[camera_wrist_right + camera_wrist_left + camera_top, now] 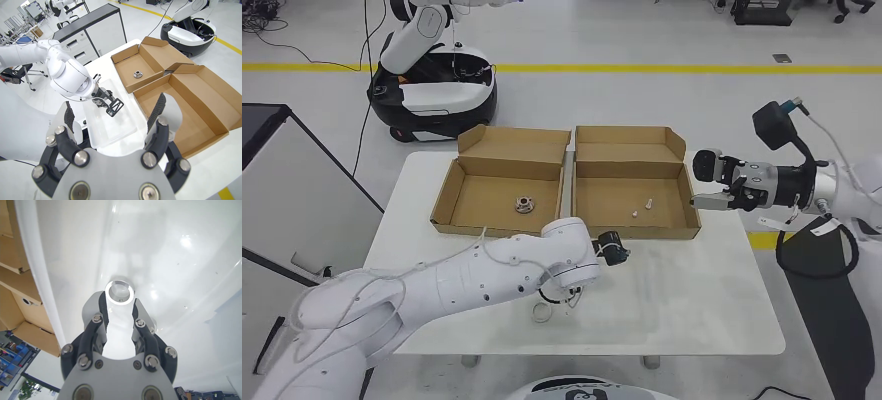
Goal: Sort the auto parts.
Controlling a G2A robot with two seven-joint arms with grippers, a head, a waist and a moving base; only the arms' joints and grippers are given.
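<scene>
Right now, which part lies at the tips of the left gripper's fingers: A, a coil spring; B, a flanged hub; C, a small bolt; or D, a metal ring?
D: the left wrist view shows a plain metal ring right at the tips of the left gripper's open fingers.

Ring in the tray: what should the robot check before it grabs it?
1. Left gripper open: ok.
2. Ring lined up with the gap between its fingers: ok.
3. Fingers low enough around the ring: cannot tell.
4. Right gripper away from the tray: ok, it is by the right box.
5. Left box and right box open: ok.
</scene>
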